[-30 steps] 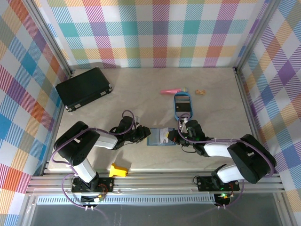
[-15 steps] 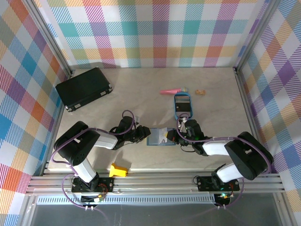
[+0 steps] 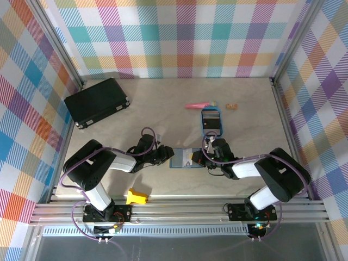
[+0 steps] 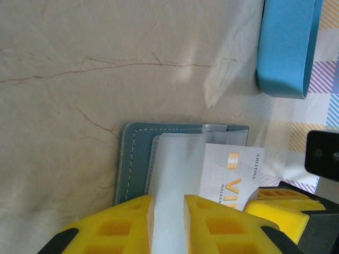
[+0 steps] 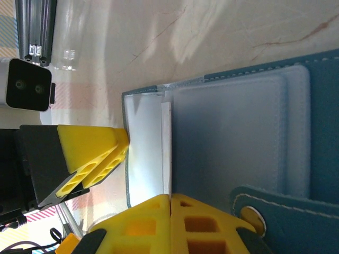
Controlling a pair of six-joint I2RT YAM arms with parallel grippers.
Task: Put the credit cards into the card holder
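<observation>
The table (image 3: 255,109) is lit brightly and evenly from above, with only soft shadows cast beneath the arms (image 3: 98,168). In the wrist views the clear sleeve (image 5: 143,159) of the holder (image 5: 324,106) is washed out by glare and the yellow fingers (image 4: 122,225) are sharp.

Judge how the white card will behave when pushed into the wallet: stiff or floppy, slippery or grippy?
Probably stiff: the card looks straight and unbent in the shut right gripper. Likely slippery: its printed face looks smooth, like the clear sleeve of the wallet. Probably light, being so thin.
</observation>
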